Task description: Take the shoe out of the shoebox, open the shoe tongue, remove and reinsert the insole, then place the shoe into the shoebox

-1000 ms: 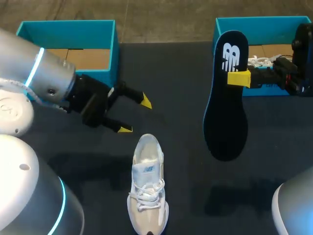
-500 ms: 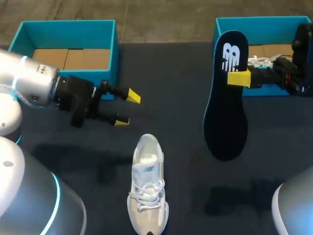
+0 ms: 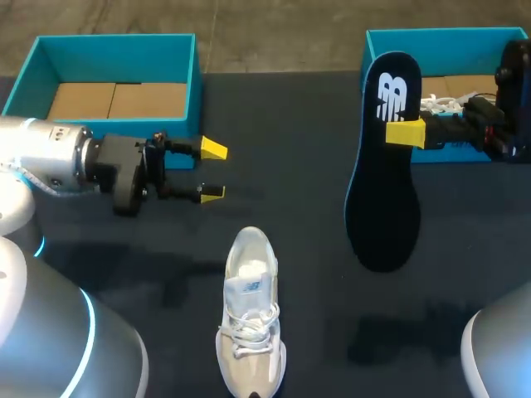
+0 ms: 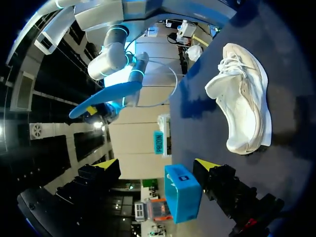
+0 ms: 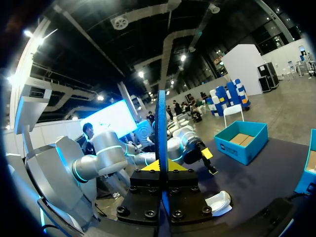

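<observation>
Your shoe (image 3: pixel 250 319) lies out at 6 o'clock, and the insole (image 3: pixel 384 166) is out too, pinched by your right gripper (image 3: pixel 406 133) at 2 o'clock. Your left gripper (image 3: pixel 212 172), at 9 o'clock, is spread and empty. You have yet to reinsert the insole and box the shoe.

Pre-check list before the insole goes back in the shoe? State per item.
1. Insole gripped: ok. The insole is pinched between the right gripper's fingers.
2. Shoe placed: ok. The shoe sits sole-down on the table, opening facing up.
3. Shoe steadied: not ok. The left gripper is open, apart from the shoe, beside the left shoebox.
4. Insole lined up over the opening: not ok. It hangs off to the shoe's side.
5. Tongue pulled open enough: cannot tell.
</observation>
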